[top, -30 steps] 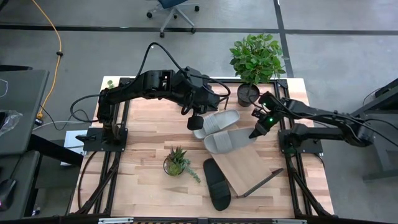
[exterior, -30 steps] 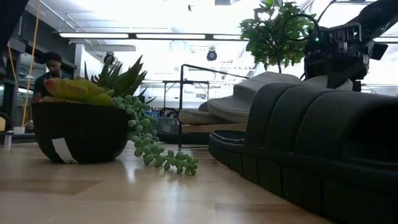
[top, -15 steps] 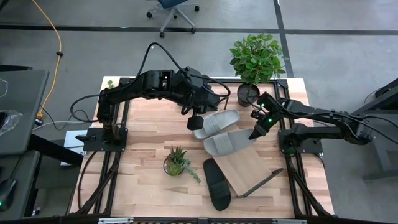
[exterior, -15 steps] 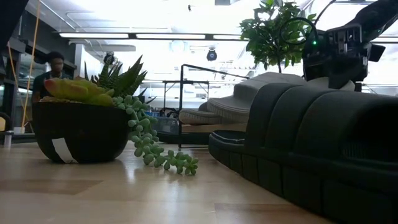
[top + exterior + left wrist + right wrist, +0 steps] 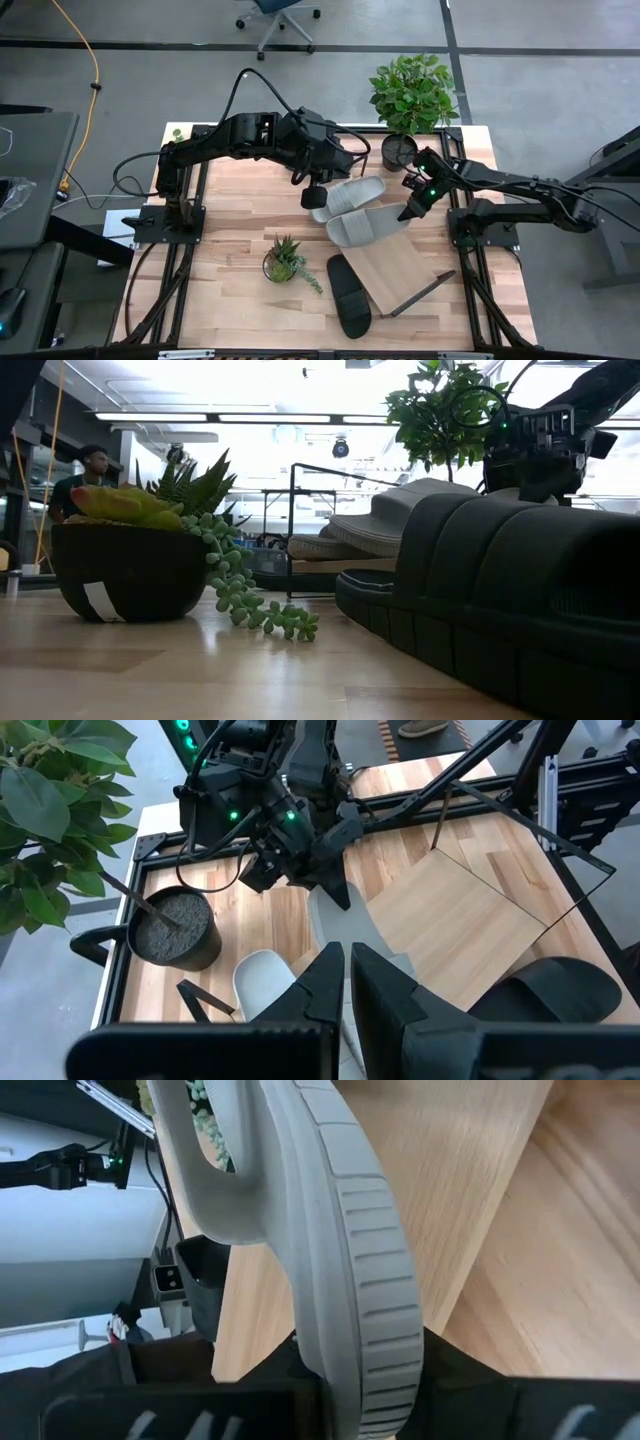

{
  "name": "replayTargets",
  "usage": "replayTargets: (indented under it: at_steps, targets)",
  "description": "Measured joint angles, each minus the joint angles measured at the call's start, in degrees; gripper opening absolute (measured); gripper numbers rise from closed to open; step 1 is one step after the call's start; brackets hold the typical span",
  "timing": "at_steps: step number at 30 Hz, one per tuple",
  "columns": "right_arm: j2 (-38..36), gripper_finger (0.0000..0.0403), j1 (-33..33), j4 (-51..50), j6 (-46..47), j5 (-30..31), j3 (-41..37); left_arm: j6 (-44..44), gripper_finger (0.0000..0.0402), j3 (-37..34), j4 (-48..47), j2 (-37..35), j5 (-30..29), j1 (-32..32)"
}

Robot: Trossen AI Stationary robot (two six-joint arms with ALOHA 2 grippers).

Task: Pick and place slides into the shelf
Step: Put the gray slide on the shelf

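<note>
Right end effector (image 5: 408, 212) clamped on grey slide (image 5: 362, 229) over the shelf (image 5: 400, 268), grip plain only from its wrist; left end effector (image 5: 312, 196) closed.

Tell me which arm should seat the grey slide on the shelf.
Right. The right gripper already grips the grey slide by its end at the shelf top edge. The left gripper sits over the other grey slide, holding nothing.

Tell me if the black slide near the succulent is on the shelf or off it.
Off. The black slide lies flat on the table, alongside the shelf's left edge, with neither claw near it.
</note>
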Motion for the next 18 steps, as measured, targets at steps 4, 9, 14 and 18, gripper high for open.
replayTargets:
  at_steps: [4, 9, 14, 18]
  targets:
    - [0.0, 0.0066, 0.0, 0.2, 0.5, 0.1, 0.0, 0.0, 0.0014, 0.0, 0.0, 0.0, 0.0, 0.0]
    - [0.0, 0.0111, 0.0, 0.6, 1.3, 2.6, 0.0, 0.0, 0.0014, 0.0, 0.0, 0.0, 0.0, 0.0]
    - [0.0, 0.0140, 0.0, 0.6, 1.8, 6.5, 0.0, 0.0, 0.0014, 0.0, 0.0, 0.0, 0.0, 0.0]
    - [0.0, 0.0144, 0.0, 0.5, 1.6, 9.3, 0.0, 0.0, 0.0014, 0.0, 0.0, 0.0, 0.0, 0.0]
